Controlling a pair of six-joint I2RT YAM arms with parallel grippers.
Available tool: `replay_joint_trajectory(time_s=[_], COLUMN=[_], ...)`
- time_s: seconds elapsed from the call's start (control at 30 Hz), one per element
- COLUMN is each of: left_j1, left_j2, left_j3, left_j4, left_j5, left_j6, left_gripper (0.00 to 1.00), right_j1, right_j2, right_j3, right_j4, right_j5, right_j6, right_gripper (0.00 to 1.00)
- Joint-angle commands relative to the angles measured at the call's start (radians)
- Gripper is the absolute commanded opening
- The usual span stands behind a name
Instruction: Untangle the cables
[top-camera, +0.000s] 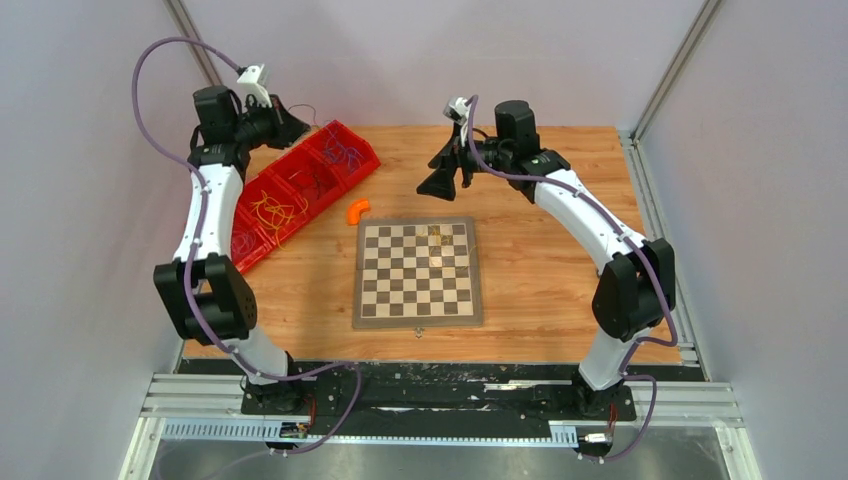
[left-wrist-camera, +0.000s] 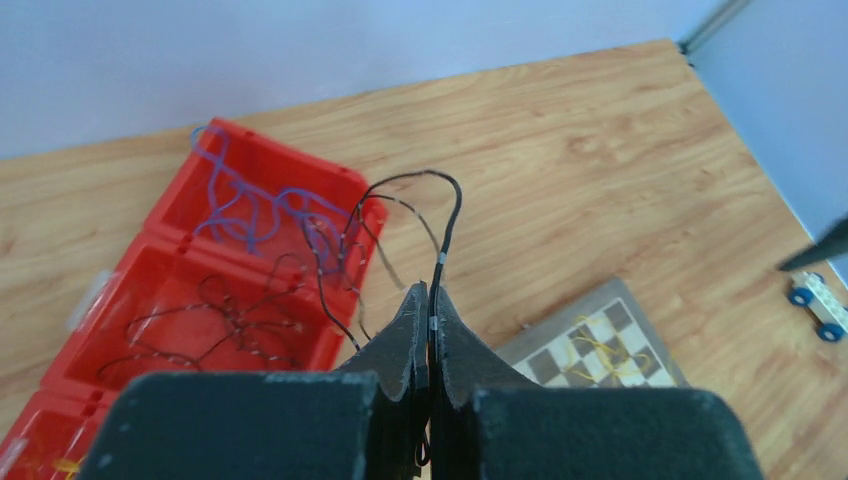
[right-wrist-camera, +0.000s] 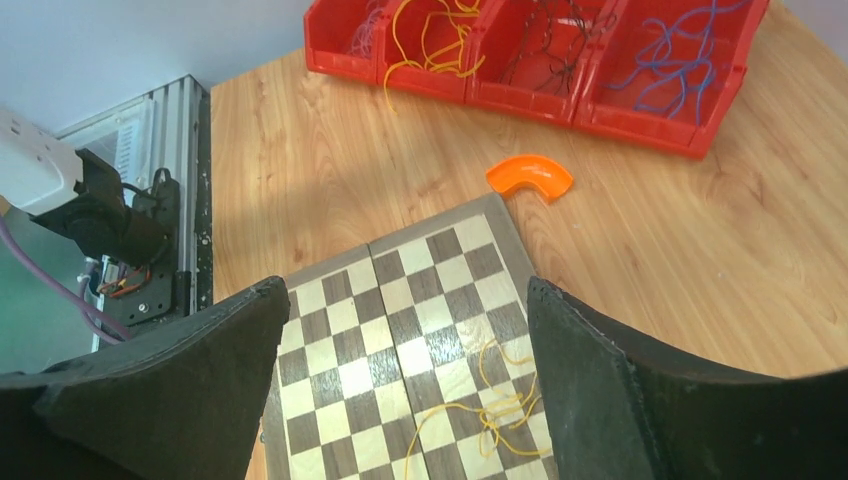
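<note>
My left gripper (left-wrist-camera: 428, 292) is shut on a thin black cable (left-wrist-camera: 455, 215), which loops up from the fingertips and trails back toward the red bins (left-wrist-camera: 330, 345). In the top view that gripper (top-camera: 292, 124) hangs above the far end of the bins (top-camera: 345, 190). A small tangle of yellow cables (right-wrist-camera: 510, 405) lies on the chessboard (right-wrist-camera: 330, 300), seen from above as yellow cables (top-camera: 437, 237). My right gripper (right-wrist-camera: 408, 295) is open and empty, raised over the board's far edge (top-camera: 440, 185). The bins hold purple-blue cables (left-wrist-camera: 250, 200), black cables (left-wrist-camera: 220, 320) and yellow cables (right-wrist-camera: 430, 40).
An orange curved piece (top-camera: 357, 210) lies on the wood between the bins and the chessboard (top-camera: 418, 320). A small white block with blue wheels (left-wrist-camera: 818, 303) sits at the right edge of the left wrist view. Grey walls enclose the table.
</note>
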Motion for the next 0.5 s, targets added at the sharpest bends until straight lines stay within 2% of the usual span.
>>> replay_joint_trajectory(time_s=[0.0, 0.17, 0.47], left_j1=[0.069, 0.096, 0.122], left_j2=[0.094, 0.197, 0.333], left_j3=[0.084, 0.162, 0.182], left_j4=[0.052, 0.053, 0.016], left_j5=[0.016, 0.071, 0.072], left_j6=[-0.036, -0.043, 0.026], left_gripper=[0.0, 0.0, 0.0], right_j1=[-0.016, -0.025, -0.047], right_j2=[-0.054, -0.071, -0.067], right_j3=[-0.022, -0.038, -0.045], right_j4=[-0.032, -0.06, -0.092], right_j5=[0.022, 0.046, 0.058], right_j6=[-0.051, -0.074, -0.087], right_gripper=[0.88, 0.88, 0.88])
